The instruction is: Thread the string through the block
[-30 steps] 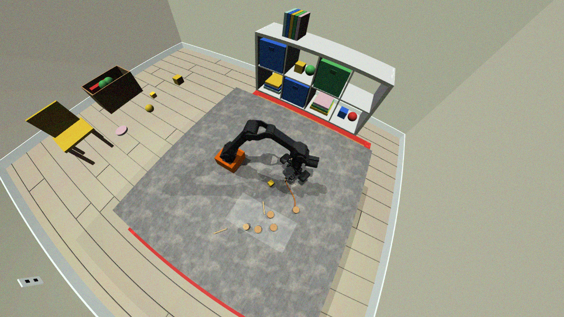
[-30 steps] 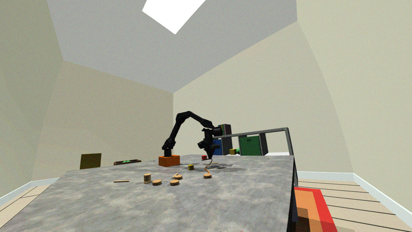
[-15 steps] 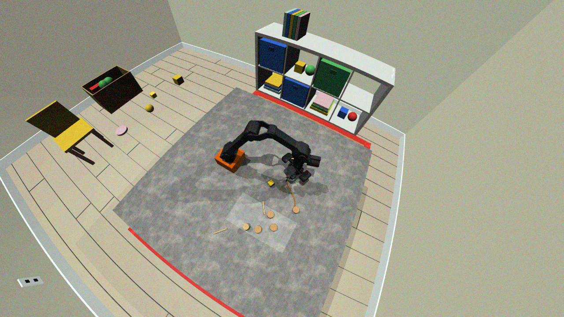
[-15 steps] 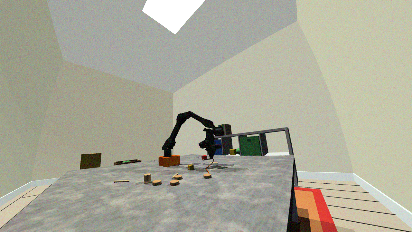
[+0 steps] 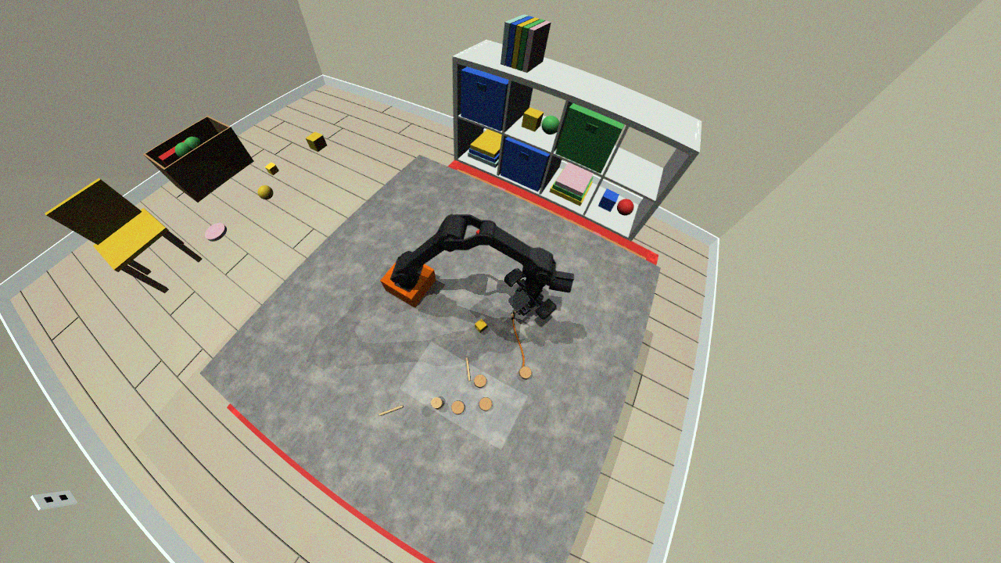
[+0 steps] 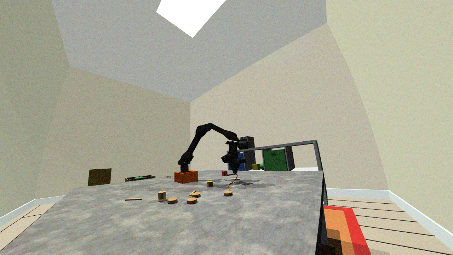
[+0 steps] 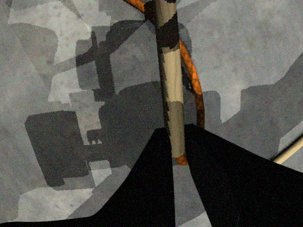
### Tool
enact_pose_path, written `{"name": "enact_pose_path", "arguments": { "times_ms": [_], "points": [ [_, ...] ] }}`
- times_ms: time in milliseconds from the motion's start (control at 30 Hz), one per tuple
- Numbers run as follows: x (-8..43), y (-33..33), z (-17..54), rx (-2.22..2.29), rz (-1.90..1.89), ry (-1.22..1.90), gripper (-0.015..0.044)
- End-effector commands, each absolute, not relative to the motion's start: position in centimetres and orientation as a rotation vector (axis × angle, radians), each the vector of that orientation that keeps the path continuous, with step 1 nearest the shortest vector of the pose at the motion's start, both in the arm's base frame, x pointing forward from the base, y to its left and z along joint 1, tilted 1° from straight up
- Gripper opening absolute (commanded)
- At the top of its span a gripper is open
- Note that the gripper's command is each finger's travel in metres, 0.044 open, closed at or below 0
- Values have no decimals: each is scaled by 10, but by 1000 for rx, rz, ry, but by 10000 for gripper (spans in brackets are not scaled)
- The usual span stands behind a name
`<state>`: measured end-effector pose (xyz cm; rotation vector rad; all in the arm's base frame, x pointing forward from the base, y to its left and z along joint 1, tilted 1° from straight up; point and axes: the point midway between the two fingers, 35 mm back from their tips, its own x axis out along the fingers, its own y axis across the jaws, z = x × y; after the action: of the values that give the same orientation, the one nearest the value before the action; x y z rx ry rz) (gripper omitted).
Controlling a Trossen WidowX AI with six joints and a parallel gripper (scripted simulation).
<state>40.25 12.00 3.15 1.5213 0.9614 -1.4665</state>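
Note:
My gripper (image 5: 518, 312) (image 6: 235, 173) (image 7: 174, 135) is shut on the string's wooden stick (image 7: 173, 75), above the table. The stick juts out from the fingertips, partly in shadow. An orange string (image 5: 518, 341) (image 7: 195, 77) runs down to a round wooden button (image 5: 525, 372) (image 6: 228, 193) on the table. A short upright wooden cylinder (image 5: 436, 402) (image 6: 161, 196) stands left of the button, well away from my gripper. It looks like the block; its hole cannot be made out.
Loose sticks (image 5: 468, 368) (image 5: 390, 410) (image 7: 288, 154) and loose wooden discs (image 5: 479, 381) (image 5: 457, 407) (image 5: 486, 403) lie on the table. A yellow cube (image 5: 480, 325) (image 6: 210, 183) sits left of my gripper. A red cube (image 6: 224, 173) is farther back.

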Motion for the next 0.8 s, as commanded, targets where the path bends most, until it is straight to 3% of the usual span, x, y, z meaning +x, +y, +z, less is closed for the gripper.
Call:
{"name": "enact_pose_path", "arguments": {
  "times_ms": [0,767],
  "points": [
    [406,128,34,1530,-1459,967,0],
    [418,155,35,1538,-1466,962,0]
  ]
}}
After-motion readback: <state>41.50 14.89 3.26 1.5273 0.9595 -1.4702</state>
